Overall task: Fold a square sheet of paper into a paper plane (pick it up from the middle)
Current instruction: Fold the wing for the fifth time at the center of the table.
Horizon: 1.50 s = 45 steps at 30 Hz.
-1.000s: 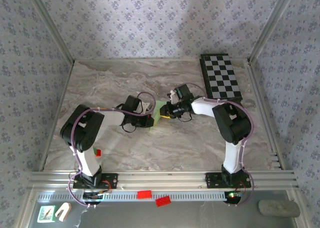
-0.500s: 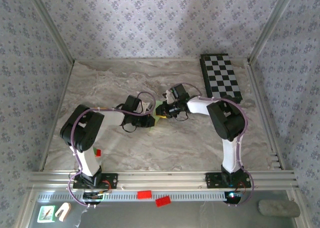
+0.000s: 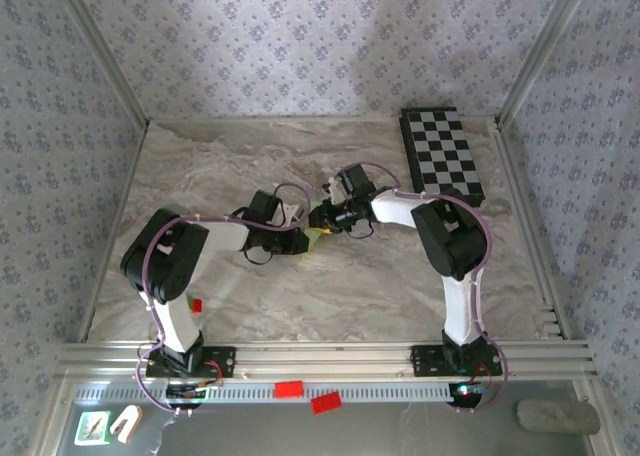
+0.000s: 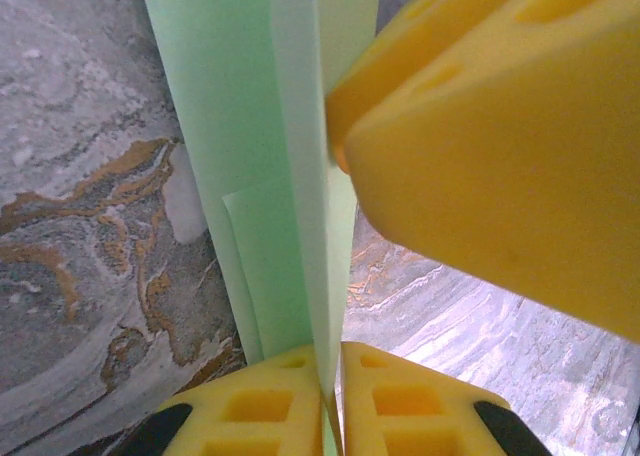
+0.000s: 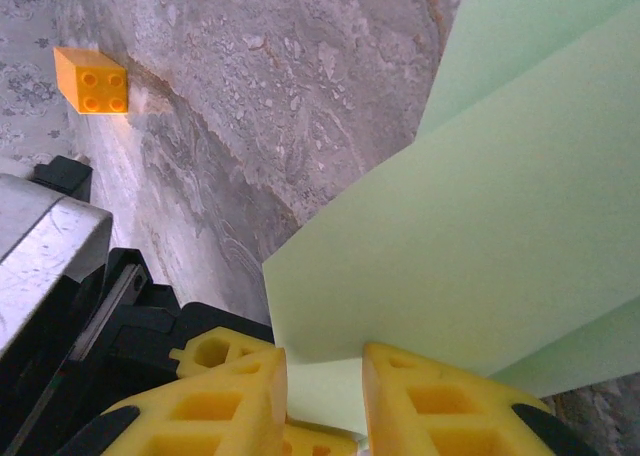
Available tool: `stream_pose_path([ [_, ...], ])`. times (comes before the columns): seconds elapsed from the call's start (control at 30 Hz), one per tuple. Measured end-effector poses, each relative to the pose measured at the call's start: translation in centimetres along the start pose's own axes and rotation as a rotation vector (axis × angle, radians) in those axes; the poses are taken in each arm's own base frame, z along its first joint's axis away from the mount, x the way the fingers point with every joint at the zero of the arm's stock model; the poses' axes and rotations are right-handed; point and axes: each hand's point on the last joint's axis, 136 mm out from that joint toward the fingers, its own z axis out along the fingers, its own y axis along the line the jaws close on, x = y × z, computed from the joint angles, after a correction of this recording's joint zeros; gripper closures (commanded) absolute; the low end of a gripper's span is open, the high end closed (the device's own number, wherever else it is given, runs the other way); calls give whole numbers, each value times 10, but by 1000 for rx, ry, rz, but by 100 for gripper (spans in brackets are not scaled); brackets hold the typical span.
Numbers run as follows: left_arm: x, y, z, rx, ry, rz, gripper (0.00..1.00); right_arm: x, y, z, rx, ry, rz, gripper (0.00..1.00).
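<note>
The light-green sheet of paper point(image 3: 314, 229) is folded into layers and stands on edge between the two grippers at mid-table. Whether it has the shape of a paper plane I cannot tell. My left gripper point(image 4: 333, 396) is shut on a thin upright fold of the paper point(image 4: 250, 176), pinched between its yellow fingers point(image 4: 260, 406). My right gripper point(image 5: 325, 386) comes in from the right, its fingers point(image 5: 440, 406) apart, with a flat paper flap point(image 5: 470, 246) lying across the gap. In the left wrist view a right finger point(image 4: 500, 146) presses against the paper's upper edge. From above, the left gripper point(image 3: 298, 234) and the right gripper point(image 3: 322, 217) almost touch.
A black-and-white checkered board point(image 3: 443, 154) lies at the back right. A small red block point(image 3: 196, 304) sits by the left arm's base. A yellow block point(image 5: 92, 79) lies on the marble beyond the paper. Patterned walls close in three sides.
My right gripper has slid left onto the paper, closing up on the left gripper and covering more of the green. The left arm has stayed put.
</note>
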Motion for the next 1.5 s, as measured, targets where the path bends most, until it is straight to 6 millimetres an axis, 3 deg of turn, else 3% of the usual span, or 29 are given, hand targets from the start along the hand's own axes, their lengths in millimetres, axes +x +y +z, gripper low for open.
stream_pose_path([
  [0.37,0,2,0,-6,14,-15,90,3,-11,-1,56,5,14,71],
  [1.17,0,3,1,-7,42,-37,90,7,-2,0,33,26,0,70],
  [1.5,0,1,1,-1,43,-41,87,10,-11,1,72,29,19,71],
])
